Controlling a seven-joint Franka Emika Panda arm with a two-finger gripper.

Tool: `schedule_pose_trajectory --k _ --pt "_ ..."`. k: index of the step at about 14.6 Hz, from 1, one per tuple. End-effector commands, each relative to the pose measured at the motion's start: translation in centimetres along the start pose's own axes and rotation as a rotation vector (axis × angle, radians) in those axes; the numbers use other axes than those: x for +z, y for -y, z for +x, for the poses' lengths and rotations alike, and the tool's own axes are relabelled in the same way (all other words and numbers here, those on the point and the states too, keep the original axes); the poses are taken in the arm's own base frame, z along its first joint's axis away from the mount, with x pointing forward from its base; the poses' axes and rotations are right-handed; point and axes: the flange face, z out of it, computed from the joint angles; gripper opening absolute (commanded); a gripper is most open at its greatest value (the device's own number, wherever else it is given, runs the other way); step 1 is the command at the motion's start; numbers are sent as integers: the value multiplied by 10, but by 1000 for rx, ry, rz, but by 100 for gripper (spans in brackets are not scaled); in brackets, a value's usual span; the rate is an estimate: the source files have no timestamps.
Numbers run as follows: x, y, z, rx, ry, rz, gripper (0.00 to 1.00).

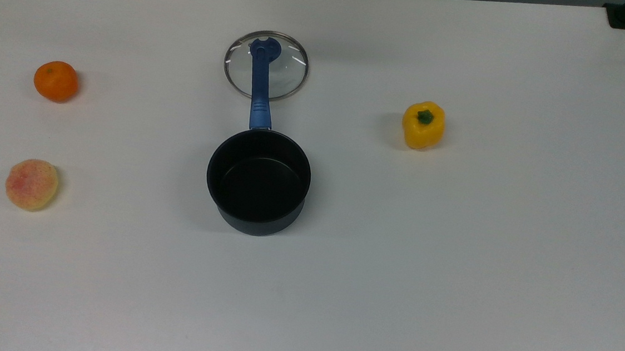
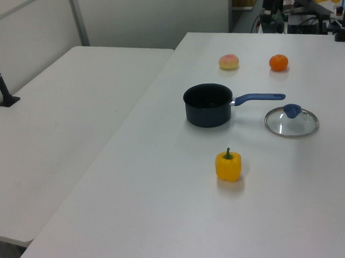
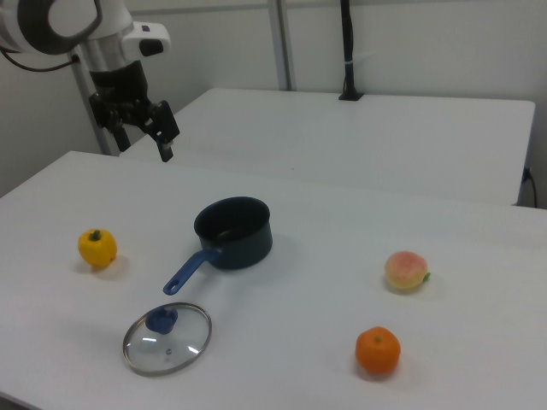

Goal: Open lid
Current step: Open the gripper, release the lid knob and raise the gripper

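I see the lid point(image 3: 167, 339) lying flat on the white table point(image 1: 450, 264), off the saucepan point(image 3: 233, 231) and just past the end of its blue handle, knob up. My gripper point(image 3: 144, 141) hangs in the air well away from the saucepan, up and to the left of it in the right view, fingers spread and holding nothing. Around the saucepan sit a yellow pepper point(image 1: 423, 124), an orange point(image 1: 55, 81) and a peach point(image 1: 31, 184), all well apart from it.
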Motion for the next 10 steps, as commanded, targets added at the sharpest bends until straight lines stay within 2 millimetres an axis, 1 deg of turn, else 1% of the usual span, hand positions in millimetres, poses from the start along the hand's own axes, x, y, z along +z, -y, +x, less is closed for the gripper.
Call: schedule_pose_trajectory --k 1,3,5,6,10 --pt "19 10 16 -134 14 6 100" --pt "29 16 20 -191 31 2 100" --pt "29 19 19 -194 31 4 100" --pt "27 13 18 -186 28 7 100" --pt "26 11 18 -176 27 2 100"
